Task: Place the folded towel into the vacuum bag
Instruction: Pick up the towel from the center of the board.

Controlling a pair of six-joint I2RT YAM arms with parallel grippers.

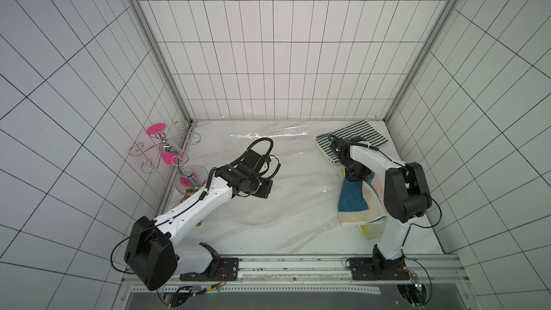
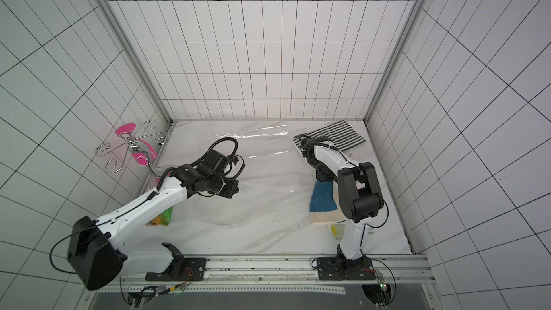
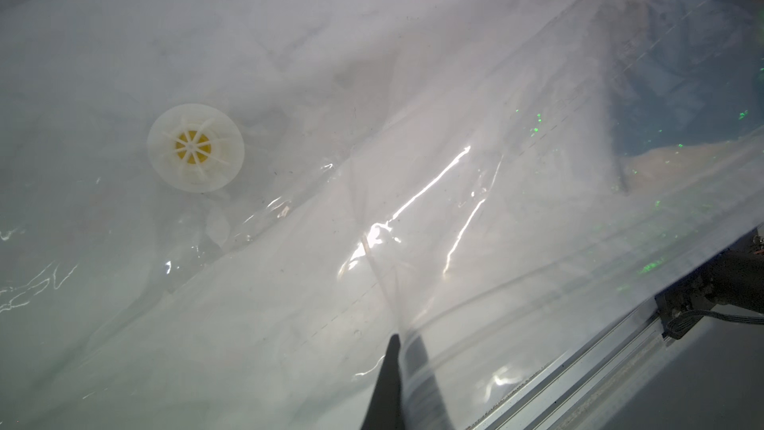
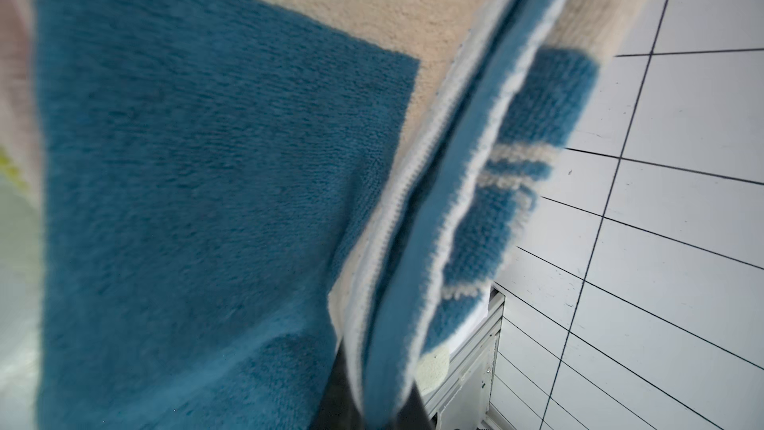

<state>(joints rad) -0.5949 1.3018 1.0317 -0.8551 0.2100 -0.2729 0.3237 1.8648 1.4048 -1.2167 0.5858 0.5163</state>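
The vacuum bag [image 1: 286,183] [image 2: 253,192] lies spread over the middle of the marble table, clear and crinkled. Its round white valve [image 3: 195,147] shows in the left wrist view. My left gripper [image 3: 397,359] [image 1: 264,167] is shut on a fold of the bag's film and holds it up. The folded towel [image 1: 354,202] [image 2: 323,202] [image 4: 206,184], blue and cream, sits at the right of the bag. My right gripper [image 4: 372,401] [image 1: 354,177] is shut on the towel's folded edge, at its far end. Towel covers most of its fingers.
A black-and-white striped towel [image 1: 356,138] [image 2: 335,138] lies in the far right corner. A wire stand with pink discs [image 1: 167,150] stands at the left wall, a colourful packet [image 2: 163,219] beside it. Something yellow-green [image 1: 369,231] peeks from under the towel. A metal rail [image 1: 298,266] runs along the front.
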